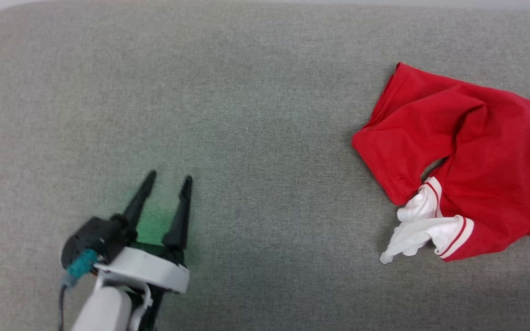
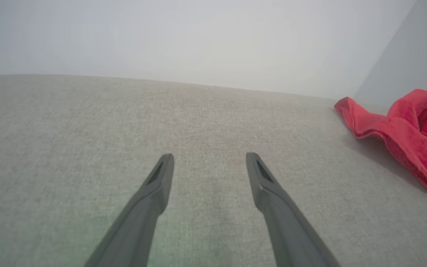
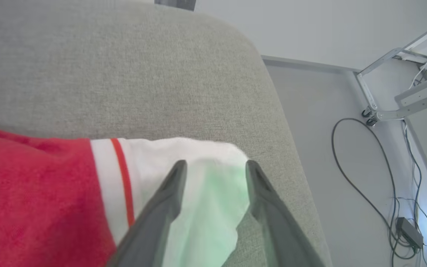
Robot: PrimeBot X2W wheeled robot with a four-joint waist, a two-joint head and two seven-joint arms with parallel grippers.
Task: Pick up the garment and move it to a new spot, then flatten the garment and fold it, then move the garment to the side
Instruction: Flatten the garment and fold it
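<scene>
Right claw [image 3: 216,165] spread over garment [image 3: 32,193] — seemingly unpinched, left claw [image 1: 169,176] spread, grey cushion [image 1: 246,92]

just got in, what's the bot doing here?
The crumpled bright red fabric garment with white panels lies unfolded at the right of the grey upholstered surface. The right gripper has its fingers apart over the garment's white end. The left gripper hangs open above bare surface, apart from the garment.
</scene>
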